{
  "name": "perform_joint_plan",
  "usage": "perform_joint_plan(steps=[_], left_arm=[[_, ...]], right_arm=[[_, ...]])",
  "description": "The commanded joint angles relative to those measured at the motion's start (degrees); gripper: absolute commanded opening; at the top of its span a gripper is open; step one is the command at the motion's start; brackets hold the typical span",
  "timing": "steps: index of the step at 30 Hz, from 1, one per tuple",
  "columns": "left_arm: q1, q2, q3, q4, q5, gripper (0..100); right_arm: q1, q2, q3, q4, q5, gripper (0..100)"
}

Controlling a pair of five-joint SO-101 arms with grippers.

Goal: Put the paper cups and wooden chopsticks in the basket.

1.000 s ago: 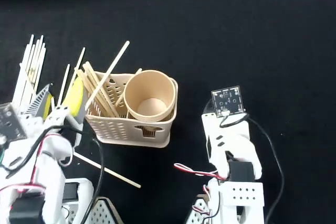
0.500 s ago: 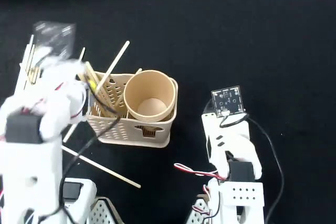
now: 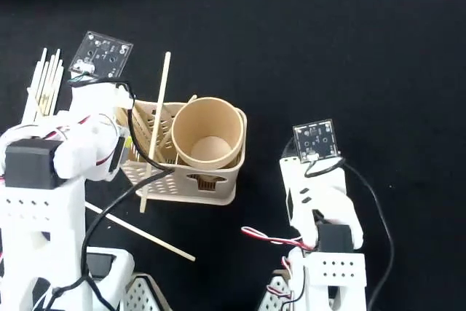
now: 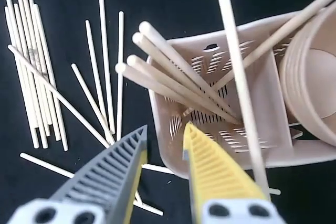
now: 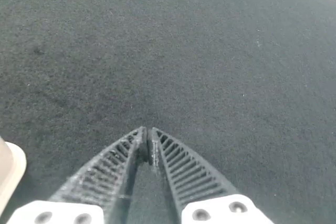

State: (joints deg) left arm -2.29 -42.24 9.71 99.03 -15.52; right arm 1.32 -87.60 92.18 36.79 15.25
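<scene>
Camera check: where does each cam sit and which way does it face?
High view: fixed above the table, looking down on the basket, paper cup and both arms.
Left wrist view: on the left wrist, looking down past its open jaws at basket and loose chopsticks.
Right wrist view: on the right wrist, facing table past its shut jaws.
Shared: high and left wrist views both show basket, cup, chopsticks.

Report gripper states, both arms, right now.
Left gripper: open, holding nothing, above the edge of the basket.
Right gripper: shut, empty.
</scene>
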Motion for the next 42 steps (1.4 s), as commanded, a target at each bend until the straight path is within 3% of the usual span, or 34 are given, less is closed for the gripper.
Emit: perform_joint_plan(steps=[1, 8, 11, 15, 20, 30, 34, 42], left_arm=[[0.75, -0.44, -4.44, -0.35, -0.44, 11], [1.63, -0.44, -16.92, 1.85, 8.35, 11], [8.22, 0.26, -15.16, 1.85, 12.92, 11], [14.02, 3.34, -7.60, 1.67, 13.19, 11], [10.33, 9.49, -4.88, 1.67, 13.01, 11], [10.42, 11.16, -4.70, 1.67, 13.01, 11], [10.51, 11.08, -4.88, 1.67, 13.10, 3], [10.51, 11.08, -4.88, 1.67, 13.19, 3]], right_arm=[[-0.44, -0.48, -0.57, -0.26, 0.44, 1.4], [-0.44, -0.48, -0.57, -0.26, 0.44, 1.4], [-0.53, -0.48, -0.57, -0.26, 0.44, 1.4], [-0.53, -0.48, -0.57, -0.18, 0.44, 1.4], [-0.53, -0.48, -0.57, -0.18, 0.44, 1.4], [-0.53, -0.48, -0.57, -0.18, 0.44, 1.4], [-0.44, -0.48, -0.57, -0.18, 0.44, 1.4], [-0.35, -0.48, -0.57, -0.18, 0.44, 1.4]])
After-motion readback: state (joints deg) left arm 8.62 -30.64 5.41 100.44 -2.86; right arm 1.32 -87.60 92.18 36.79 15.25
